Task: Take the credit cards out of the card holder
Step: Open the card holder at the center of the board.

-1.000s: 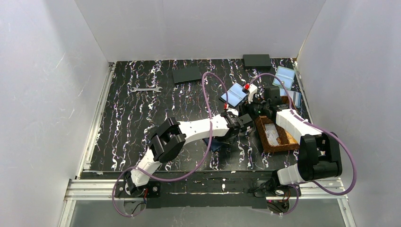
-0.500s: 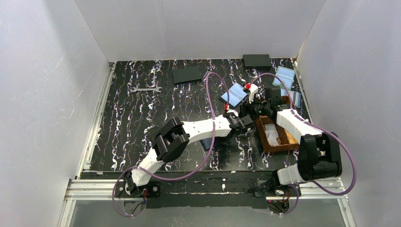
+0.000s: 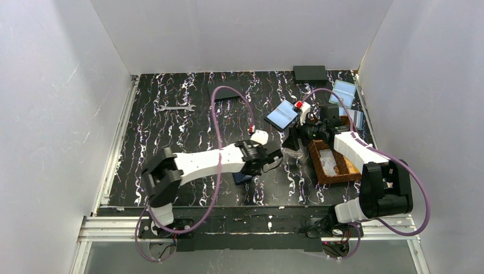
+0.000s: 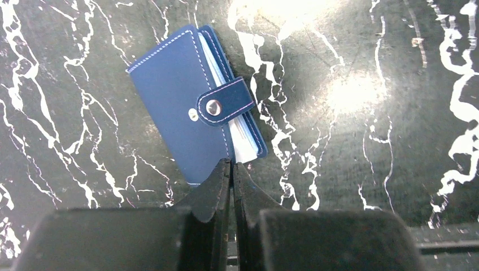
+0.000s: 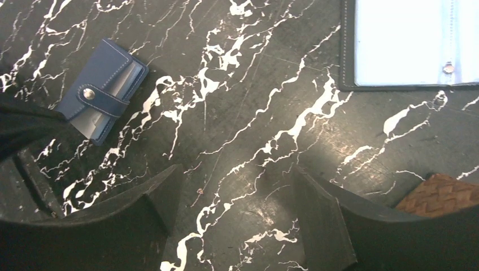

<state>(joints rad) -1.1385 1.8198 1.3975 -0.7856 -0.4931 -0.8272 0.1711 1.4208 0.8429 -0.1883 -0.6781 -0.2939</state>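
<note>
The folded card holder (image 4: 186, 101) is being pointed at by the nearer left tool (image 4: 231, 169), pressed together empty at its near end, long axis slanting away leftward.

The left arm (image 3: 205, 162) hides most of the card holder (image 3: 242, 178) at the top view's lower centre. The right wrist view crops a pale blue pouch (image 5: 404, 42), upper right, and what looks like a woven tray (image 5: 440, 195), lower right.

One card holder (image 4: 189, 127), one wrench (image 3: 176, 107), one tray (image 3: 317, 164)
</note>
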